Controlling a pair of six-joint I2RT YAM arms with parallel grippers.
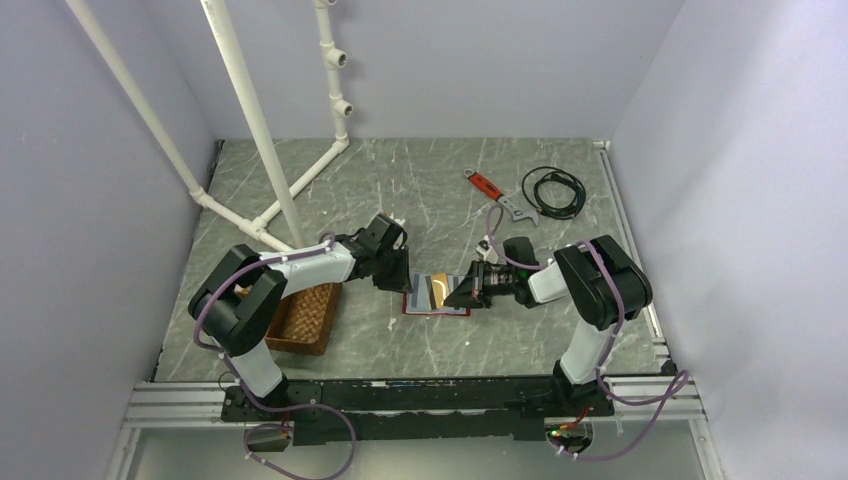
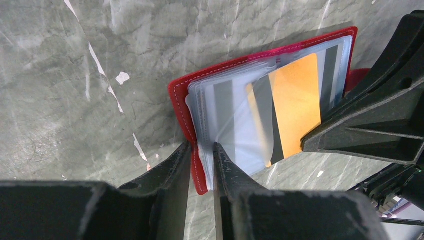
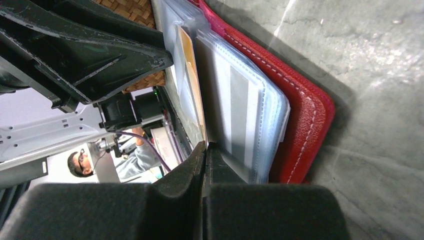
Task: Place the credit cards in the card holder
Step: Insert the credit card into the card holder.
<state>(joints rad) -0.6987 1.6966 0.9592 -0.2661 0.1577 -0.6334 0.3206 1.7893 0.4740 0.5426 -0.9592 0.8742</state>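
Observation:
The red card holder [image 1: 436, 298] lies open on the table between both arms. My left gripper [image 2: 202, 156] is shut on its red cover and clear sleeves at one edge [image 2: 181, 102]. A gold credit card [image 2: 296, 106] stands partly inside a clear sleeve. My right gripper [image 3: 205, 146] is shut, and the gold card's [image 3: 192, 82] edge runs into its tips. Pale grey-striped cards [image 2: 225, 107] sit in other sleeves, as the right wrist view also shows [image 3: 239, 112]. From above, the left gripper [image 1: 396, 272] and right gripper [image 1: 466, 292] flank the holder.
A brown wicker tray [image 1: 305, 316] sits by the left arm's base. A red-handled wrench [image 1: 490, 190] and a coiled black cable [image 1: 553, 190] lie at the back right. A white pipe frame [image 1: 262, 140] rises at the back left.

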